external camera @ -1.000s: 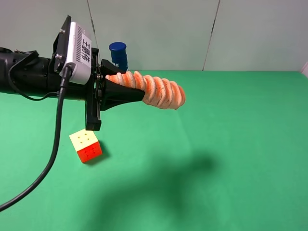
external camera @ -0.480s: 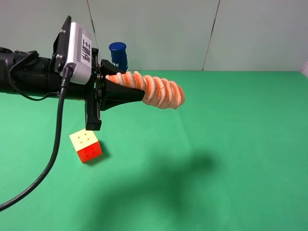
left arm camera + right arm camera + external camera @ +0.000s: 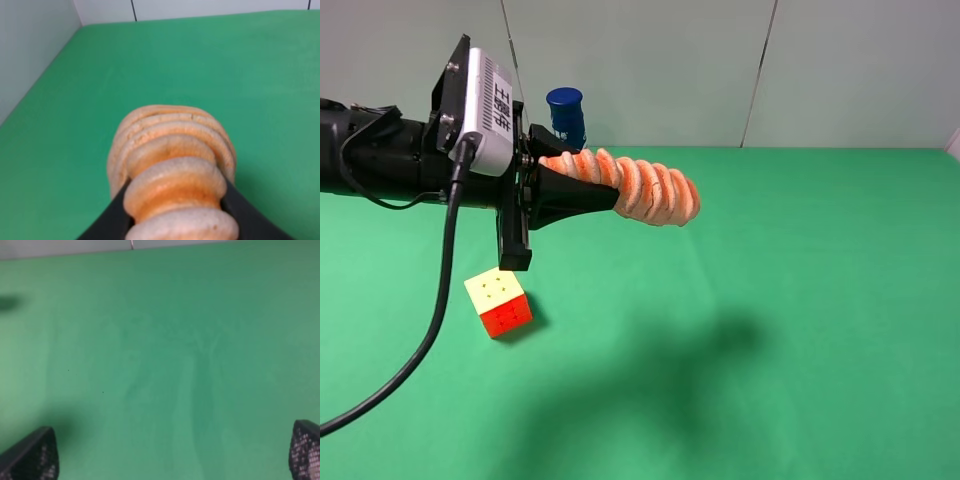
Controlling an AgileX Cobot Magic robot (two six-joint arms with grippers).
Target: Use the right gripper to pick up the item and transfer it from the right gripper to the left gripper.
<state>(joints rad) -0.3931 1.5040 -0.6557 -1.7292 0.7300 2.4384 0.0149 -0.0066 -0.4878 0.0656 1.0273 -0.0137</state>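
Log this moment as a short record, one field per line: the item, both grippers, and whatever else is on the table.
item: orange ribbed roll, held off the table, roughly level
left gripper: shut on one end of the item, fingers on either side
right gripper: open, empty, over bare green table; not in the high view
handover: item already in the left gripper
cube: yellow-red, on the table, apart from the item
bottle: its blue cap and part of its body show, behind the left gripper
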